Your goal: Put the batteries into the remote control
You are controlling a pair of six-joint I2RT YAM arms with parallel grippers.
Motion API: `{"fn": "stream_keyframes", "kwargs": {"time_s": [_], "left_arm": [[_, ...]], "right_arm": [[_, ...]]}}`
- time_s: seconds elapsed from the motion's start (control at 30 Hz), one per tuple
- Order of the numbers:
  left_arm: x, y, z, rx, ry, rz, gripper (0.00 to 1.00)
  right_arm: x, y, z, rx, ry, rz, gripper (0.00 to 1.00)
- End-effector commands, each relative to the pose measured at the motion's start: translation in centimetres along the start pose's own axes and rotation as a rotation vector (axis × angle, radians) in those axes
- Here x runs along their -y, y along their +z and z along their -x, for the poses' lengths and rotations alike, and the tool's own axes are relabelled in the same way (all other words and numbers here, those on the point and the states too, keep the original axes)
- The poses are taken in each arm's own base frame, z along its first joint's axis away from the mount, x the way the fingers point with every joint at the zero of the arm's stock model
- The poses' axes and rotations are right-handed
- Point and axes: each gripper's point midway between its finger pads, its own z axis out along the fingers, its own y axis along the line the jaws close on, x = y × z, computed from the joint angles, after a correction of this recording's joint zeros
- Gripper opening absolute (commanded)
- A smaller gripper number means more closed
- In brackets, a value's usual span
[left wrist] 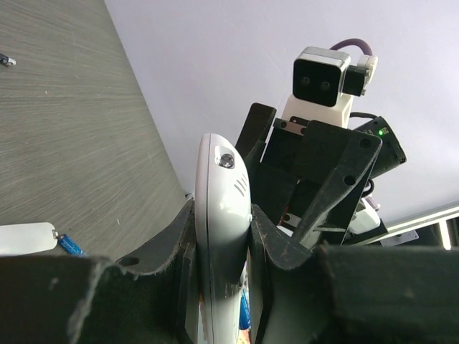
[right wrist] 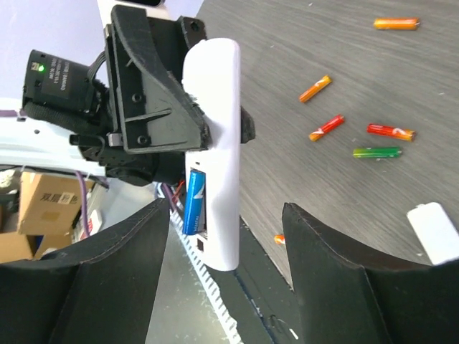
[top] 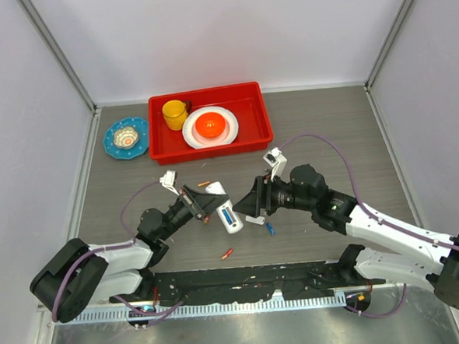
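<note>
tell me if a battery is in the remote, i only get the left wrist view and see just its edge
observer: yes, the right wrist view shows a blue battery sitting in the open bay on the back of the remote.
operator: is the right gripper bringing another one
observer: no, the right gripper is open and holds no battery.
</note>
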Motion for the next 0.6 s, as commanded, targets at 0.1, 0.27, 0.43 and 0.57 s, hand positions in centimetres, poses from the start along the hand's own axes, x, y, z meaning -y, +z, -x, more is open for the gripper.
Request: {"fn": "stream_keyframes", "kwargs": {"time_s": [0.1, 0.27, 0.43, 0.57], "left_arm": [[7.6, -0.3, 1.4, 0.048, 0.074, -0.296, 0.0], [7.7, -0.3, 1.3, 0.038, 0.071, -0.299, 0.0], [8.0, -0.5, 1.2, 0.033, 0.066, -0.309, 0.0], [8.0, -0.5, 1.2, 0.032, 0.068, -0.31, 0.0]], "right_arm": [[-3.9, 0.3, 1.1, 0.009, 0.008, 0.186, 0.7], [-3.8, 1.2, 0.3, -0.036, 0.032, 0.209, 0.7], [-3.5, 1.8, -0.6, -0.075, 0.066, 0.216, 0.69], [-3.3, 2.2, -1.0, -0.094, 0.081, 0.217, 0.69]]}}
